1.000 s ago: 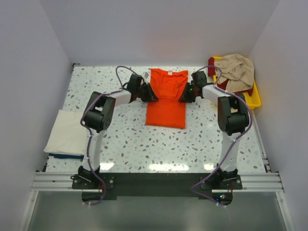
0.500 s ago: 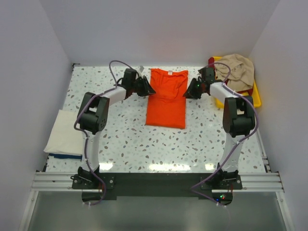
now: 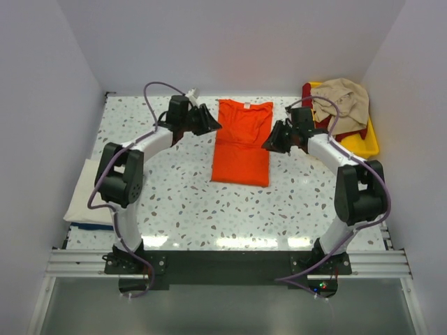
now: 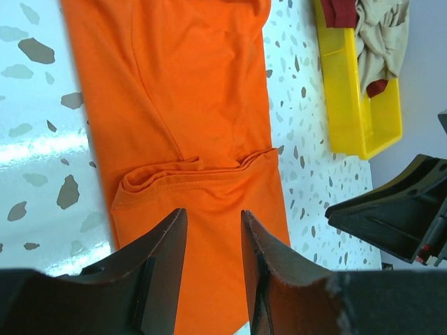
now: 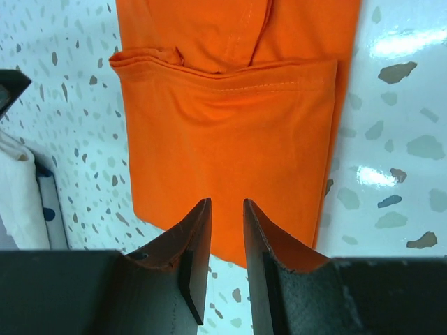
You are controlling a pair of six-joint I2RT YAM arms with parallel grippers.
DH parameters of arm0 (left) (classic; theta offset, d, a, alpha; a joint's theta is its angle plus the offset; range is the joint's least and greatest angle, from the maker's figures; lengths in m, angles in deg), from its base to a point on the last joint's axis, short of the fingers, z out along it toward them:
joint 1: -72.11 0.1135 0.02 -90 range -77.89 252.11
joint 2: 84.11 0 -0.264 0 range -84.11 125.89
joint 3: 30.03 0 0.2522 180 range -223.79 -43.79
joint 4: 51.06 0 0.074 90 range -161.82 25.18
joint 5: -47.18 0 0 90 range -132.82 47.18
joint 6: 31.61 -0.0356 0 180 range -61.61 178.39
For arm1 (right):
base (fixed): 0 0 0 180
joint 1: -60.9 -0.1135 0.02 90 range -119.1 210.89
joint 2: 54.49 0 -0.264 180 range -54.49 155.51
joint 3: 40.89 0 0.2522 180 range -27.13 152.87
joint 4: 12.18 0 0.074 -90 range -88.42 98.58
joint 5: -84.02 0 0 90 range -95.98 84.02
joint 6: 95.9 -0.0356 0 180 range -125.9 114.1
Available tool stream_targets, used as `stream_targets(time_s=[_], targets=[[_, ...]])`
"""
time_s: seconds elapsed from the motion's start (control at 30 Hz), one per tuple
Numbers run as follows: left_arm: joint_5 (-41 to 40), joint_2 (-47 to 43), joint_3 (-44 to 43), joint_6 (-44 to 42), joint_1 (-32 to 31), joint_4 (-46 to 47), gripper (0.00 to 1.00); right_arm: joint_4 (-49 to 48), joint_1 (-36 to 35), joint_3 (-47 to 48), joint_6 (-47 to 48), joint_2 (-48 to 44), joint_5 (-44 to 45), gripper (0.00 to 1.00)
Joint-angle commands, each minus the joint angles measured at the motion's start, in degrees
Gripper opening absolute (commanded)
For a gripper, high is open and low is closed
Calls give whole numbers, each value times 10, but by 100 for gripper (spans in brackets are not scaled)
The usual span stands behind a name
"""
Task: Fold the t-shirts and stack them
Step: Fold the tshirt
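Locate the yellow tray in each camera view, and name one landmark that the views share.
Top external: the yellow tray sits at the far right corner of the table.
Left wrist: the tray is at the upper right, right of the orange t-shirt.
Right wrist: the tray is not in view.
Shared landmark: the orange t-shirt, also seen by the right wrist.

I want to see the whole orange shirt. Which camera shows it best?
The top camera. It shows the whole orange t-shirt, from the collar to the folded end. Both wrist cameras are close up and show only the part of it around the fold, cut off at the picture's edge.
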Motion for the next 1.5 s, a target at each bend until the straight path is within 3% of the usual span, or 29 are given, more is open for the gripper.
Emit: stream_targets(time_s=[0.0, 0.47, 0.7, 0.83, 0.97, 1.13, 1.47], targets=[[25, 42, -28, 17, 0, 42, 41, -30, -4, 14, -9, 9, 5, 29], [6, 176, -58, 14, 3, 62, 35, -30, -3, 16, 1, 54, 9, 27], [6, 118, -50, 12, 5, 65, 36, 0, -2, 2, 16, 22, 29, 27], [-25, 43, -36, -1, 7, 37, 46, 27, -3, -14, 16, -8, 44, 28], [-75, -32, 21, 4, 7, -23, 52, 15, -5, -91, -6, -61, 36, 34], [-84, -135, 172, 29, -3, 1, 53, -23, -46, -179, -48, -132, 34, 39], [-8, -224, 361, 12, -25, 75, 59, -100, -100, -318, -120, -204, 70, 41]])
